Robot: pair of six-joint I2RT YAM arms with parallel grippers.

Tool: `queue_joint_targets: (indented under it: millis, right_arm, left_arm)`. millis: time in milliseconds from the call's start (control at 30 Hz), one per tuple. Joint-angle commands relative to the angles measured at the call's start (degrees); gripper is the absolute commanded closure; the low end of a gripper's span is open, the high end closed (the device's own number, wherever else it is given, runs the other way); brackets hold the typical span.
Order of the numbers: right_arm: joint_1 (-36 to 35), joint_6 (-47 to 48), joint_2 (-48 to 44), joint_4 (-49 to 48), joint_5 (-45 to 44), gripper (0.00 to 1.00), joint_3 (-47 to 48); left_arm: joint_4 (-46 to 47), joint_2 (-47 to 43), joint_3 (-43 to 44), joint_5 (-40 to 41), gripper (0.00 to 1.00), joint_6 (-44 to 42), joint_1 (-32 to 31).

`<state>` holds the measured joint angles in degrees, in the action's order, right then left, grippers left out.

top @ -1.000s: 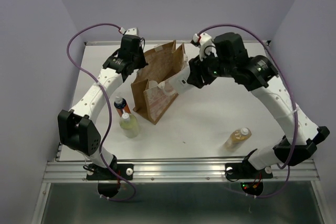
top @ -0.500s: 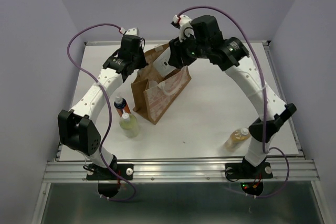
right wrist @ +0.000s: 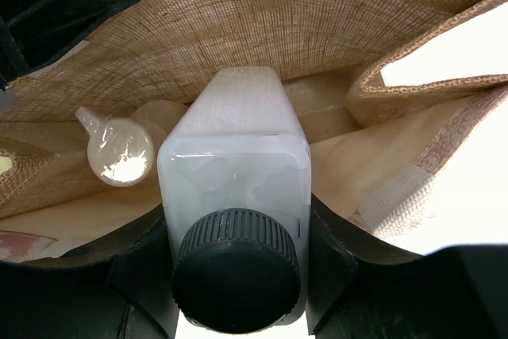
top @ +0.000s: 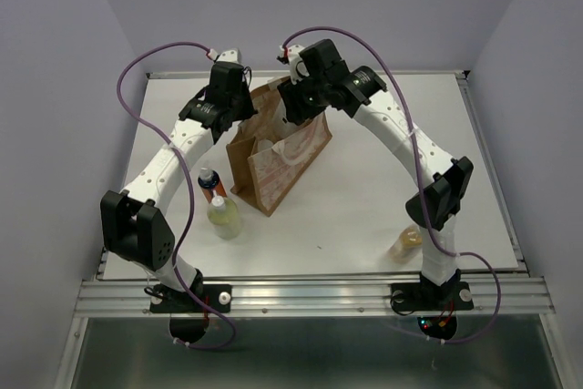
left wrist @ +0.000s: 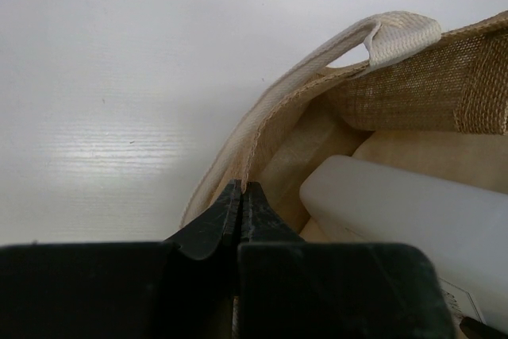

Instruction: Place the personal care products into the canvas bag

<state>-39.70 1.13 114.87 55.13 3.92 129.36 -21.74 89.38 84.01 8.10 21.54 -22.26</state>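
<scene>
Right hand (right wrist: 236, 224) is grasping the white square bottle (right wrist: 234, 140) by its shoulders, fingers on either side just below the black cap (right wrist: 236, 267), and is hanging it base-first over the open mouth of the bag, so that a release would likely drop it straight in. Left hand (left wrist: 240, 194) is clenching the bag's far-left rim where the strap handle (left wrist: 317, 69) is sewn on; judging by the taut edge, it is pulling that side outward so the mouth is gaping wide for the other arm.

On the white bench (top: 364, 189), the canvas bag (top: 273, 170) is standing upright left of the middle, toward the far side, both arms arching over it. Inside it a pale-topped bottle (right wrist: 119, 148) is already lying against the woven wall.

Three products are waiting outside. The pale yellow-green bottle (top: 224, 218) and the orange bottle (top: 209, 181) are standing close together just left of the bag, while the amber bottle (top: 407, 241) is standing well apart at the near right, partly hidden by the right arm.
</scene>
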Motion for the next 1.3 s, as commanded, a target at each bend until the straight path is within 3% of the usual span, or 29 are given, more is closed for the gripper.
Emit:
queue_joint_targets:
  millis: [0, 367, 900, 1267]
  right_arm:
    - [0.0, 1.5, -1.9, -8.3, 1.2, 0.99, 4.8]
    - [-0.6, 0.7, 6.7, -1.8, 1.2, 0.99, 8.6]
    - [-2.7, 2.0, 9.6, 8.1, 5.6, 0.99, 4.5]
    - [-3.3, 0.6, 11.4, 8.1, 6.9, 0.99, 2.8]
  left_arm:
    - [-0.5, -1.3, -0.9, -0.2, 1.0, -0.1, 0.0]
    - [0.0, -2.3, -0.5, -0.5, 1.0, -0.4, 0.0]
    - [0.1, -1.7, -0.2, -0.7, 1.0, -0.4, 0.0]
    - [0.4, -1.7, -0.3, -0.8, 1.0, -0.2, 0.0]
